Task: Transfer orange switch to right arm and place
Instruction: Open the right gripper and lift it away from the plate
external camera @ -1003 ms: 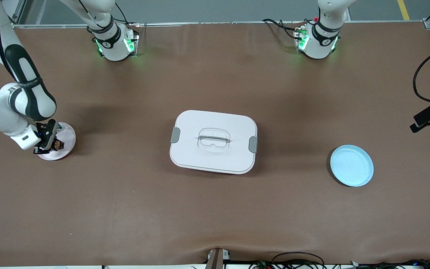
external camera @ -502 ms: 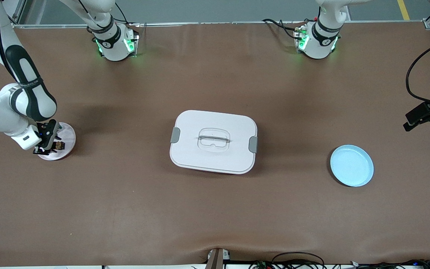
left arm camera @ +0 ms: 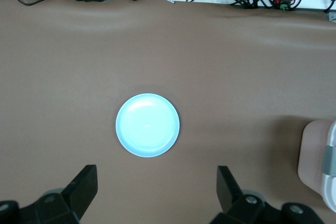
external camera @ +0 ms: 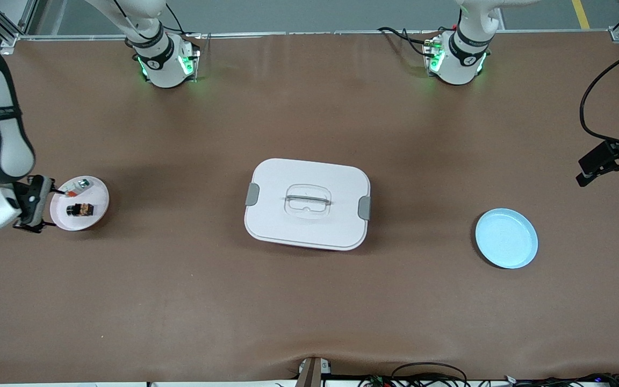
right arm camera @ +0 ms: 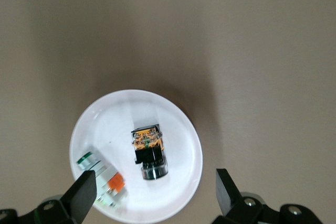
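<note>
The orange switch [external camera: 80, 209], a tiny black block with an orange centre, lies on a small white plate [external camera: 97, 200] at the right arm's end of the table. It also shows in the right wrist view [right arm camera: 148, 148] on that plate [right arm camera: 178, 182]. A small white-green-orange piece [external camera: 76, 186] lies beside it on the plate. My right gripper [external camera: 38, 209] is open and empty, up above the plate's edge; in its own view [right arm camera: 155, 179] the jaws stand wide apart. My left gripper [external camera: 613, 167] is open and empty at the left arm's end, high over the table [left arm camera: 156, 176].
A white lidded box [external camera: 307, 204] with grey clips sits mid-table; its corner shows in the left wrist view [left arm camera: 315, 161]. A light blue plate [external camera: 506, 238] lies toward the left arm's end, nearer the front camera than the left gripper, and shows in the left wrist view [left arm camera: 147, 125].
My right gripper has let go of the orange switch and lifted away toward the table's end. The switch now lies uncovered on the white plate. The left gripper shifted slightly.
</note>
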You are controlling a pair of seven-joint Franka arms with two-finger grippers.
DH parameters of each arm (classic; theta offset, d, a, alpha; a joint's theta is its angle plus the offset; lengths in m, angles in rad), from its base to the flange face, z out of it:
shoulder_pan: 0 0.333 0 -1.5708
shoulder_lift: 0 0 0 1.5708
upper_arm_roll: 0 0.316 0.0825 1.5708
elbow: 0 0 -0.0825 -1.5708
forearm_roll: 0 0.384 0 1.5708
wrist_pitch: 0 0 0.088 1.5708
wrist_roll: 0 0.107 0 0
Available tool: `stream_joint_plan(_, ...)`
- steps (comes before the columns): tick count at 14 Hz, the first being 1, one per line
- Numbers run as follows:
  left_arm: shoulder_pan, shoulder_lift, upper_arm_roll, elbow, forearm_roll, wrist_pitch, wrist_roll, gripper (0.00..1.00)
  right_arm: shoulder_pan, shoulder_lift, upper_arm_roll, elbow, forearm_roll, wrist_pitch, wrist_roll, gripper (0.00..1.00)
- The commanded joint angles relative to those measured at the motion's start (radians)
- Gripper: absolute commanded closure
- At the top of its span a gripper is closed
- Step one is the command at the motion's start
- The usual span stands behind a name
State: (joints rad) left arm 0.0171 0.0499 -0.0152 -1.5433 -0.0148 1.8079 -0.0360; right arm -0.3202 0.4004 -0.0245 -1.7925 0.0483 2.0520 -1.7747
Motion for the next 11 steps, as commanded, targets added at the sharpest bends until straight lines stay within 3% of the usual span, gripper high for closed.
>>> stream_joint_plan(1,-0.011,-0.03,0.018,0.002,0.001,-0.059,0.001,0.0,0.006,0.005,0.003,0.103,-0.021,-0.107,0.11,0.0)
stream_joint_plan(11,-0.016,-0.074,0.009,0.003,-0.001,-0.147,-0.008,0.0,0.085,-0.211,0.009,0.146,-0.022,-0.374,0.866,0.0)
